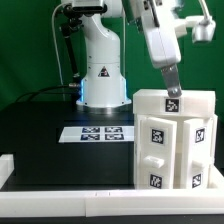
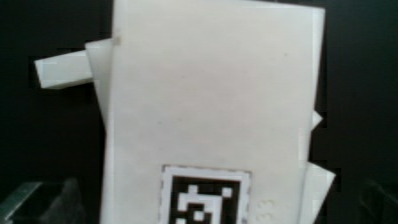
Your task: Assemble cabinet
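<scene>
While one cabinet (image 1: 172, 140) stands upright on the black table (image 1: 40, 130), showing three tagged front pieces, one gripper (image 1: 171, 97) reaches its top; whether its fingers pinch cannot be told. One marker board (image 1: 97, 133) lies nearby.

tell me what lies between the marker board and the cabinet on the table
Nothing: in the exterior view the marker board's right end meets the cabinet's left edge. The wrist view does not show that stretch.
</scene>
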Tool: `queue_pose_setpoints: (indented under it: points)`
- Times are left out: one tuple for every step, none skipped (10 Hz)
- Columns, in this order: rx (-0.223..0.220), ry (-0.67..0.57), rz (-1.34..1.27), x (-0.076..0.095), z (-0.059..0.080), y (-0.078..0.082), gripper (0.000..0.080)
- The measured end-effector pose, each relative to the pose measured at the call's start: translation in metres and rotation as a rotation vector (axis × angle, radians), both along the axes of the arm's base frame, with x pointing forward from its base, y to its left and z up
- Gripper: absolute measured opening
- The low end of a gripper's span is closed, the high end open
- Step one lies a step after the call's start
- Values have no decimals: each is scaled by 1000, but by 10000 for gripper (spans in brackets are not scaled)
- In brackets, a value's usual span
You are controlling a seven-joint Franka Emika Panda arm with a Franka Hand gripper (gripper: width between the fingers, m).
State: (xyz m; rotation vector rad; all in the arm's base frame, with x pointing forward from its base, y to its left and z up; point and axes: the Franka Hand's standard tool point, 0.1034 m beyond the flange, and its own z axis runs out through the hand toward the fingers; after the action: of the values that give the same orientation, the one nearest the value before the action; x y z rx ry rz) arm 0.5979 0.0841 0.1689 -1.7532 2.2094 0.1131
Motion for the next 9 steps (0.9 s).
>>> queue_pose_setpoints:
  points:
    - [13,-12,-8,0,9,3,790]
    - [26,-28,-18,2,18,4,797]
    - [29,-46,-18,5,21,4,797]
    - [20,-53,20,4,19,4,797]
    - [20,-52,23,4,18,4,797]
    - [13,-56,51,4,18,5,797]
    - [-50,-75,319,3,17,8,797]
    - [-76,-100,465,7,19,11,797]
    - [-85,-102,582,6,18,13,797]
